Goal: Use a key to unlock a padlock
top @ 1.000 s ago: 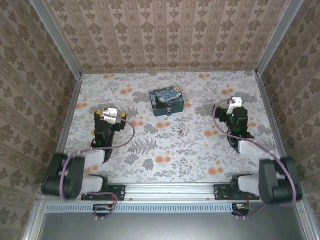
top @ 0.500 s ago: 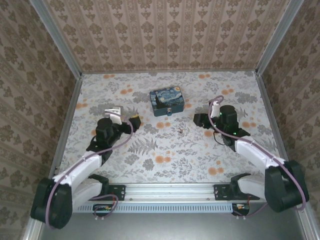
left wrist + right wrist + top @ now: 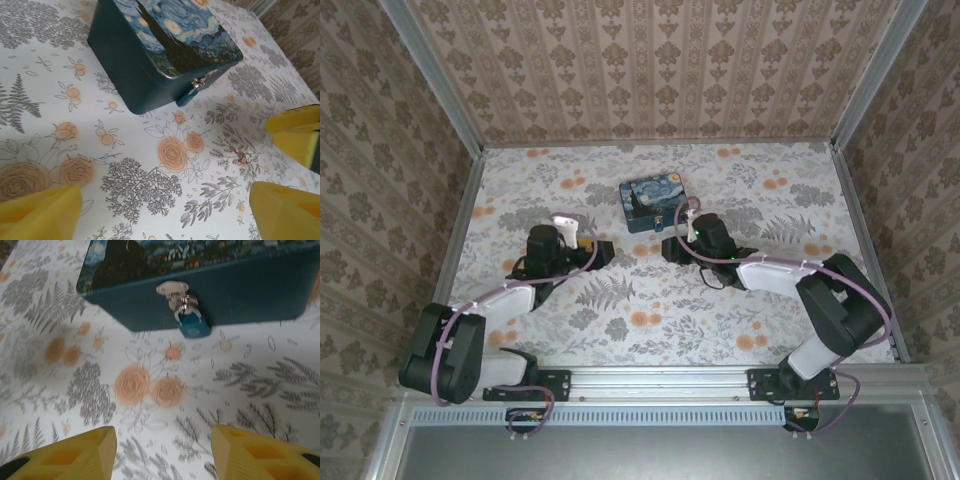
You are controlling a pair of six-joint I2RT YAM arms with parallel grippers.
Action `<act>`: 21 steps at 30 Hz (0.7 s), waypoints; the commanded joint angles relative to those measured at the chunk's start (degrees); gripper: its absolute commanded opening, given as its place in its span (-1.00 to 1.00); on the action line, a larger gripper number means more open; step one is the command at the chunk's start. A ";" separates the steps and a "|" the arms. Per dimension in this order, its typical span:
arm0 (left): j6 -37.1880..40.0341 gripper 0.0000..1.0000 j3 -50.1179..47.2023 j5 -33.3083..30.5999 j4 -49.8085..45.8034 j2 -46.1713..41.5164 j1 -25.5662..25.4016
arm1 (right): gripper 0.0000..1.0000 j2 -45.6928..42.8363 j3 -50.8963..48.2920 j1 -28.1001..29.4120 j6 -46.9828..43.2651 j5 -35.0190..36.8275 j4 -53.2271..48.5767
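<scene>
Right gripper (image 3: 162, 440) is sitting partly open, low over the table (image 3: 280, 390), with the arm stretching inward. Padlock (image 3: 192, 325) is hanging straight ahead of it on the starry-night box (image 3: 250, 290) hasp. Left gripper (image 3: 162, 200) is gaping; key (image 3: 243, 158) is lying ahead-right of it.

two yam arms, quick look

left arm (image 3: 495, 298) and right arm (image 3: 772, 272) both have black joints and pale grey-white link shells, with a purplish cable (image 3: 444, 352) looping along each. left gripper (image 3: 603, 251) and right gripper (image 3: 669, 247) are black, with chunky yellow fingertips (image 3: 75, 455) that have hollow pockets moulded in.
</scene>
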 commanded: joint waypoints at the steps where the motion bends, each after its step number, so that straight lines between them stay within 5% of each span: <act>1: 1.05 0.73 0.13 5.86 1.97 -0.05 3.09 | 0.03 2.09 2.01 1.45 2.18 10.56 2.47; 12: 5.34 0.70 -0.10 7.06 0.56 0.96 1.09 | -0.15 -7.50 3.35 1.29 3.06 8.30 -21.73; 21: 6.61 0.70 0.02 6.56 1.30 2.98 -0.22 | -0.09 -4.56 8.75 1.28 10.18 8.11 -34.01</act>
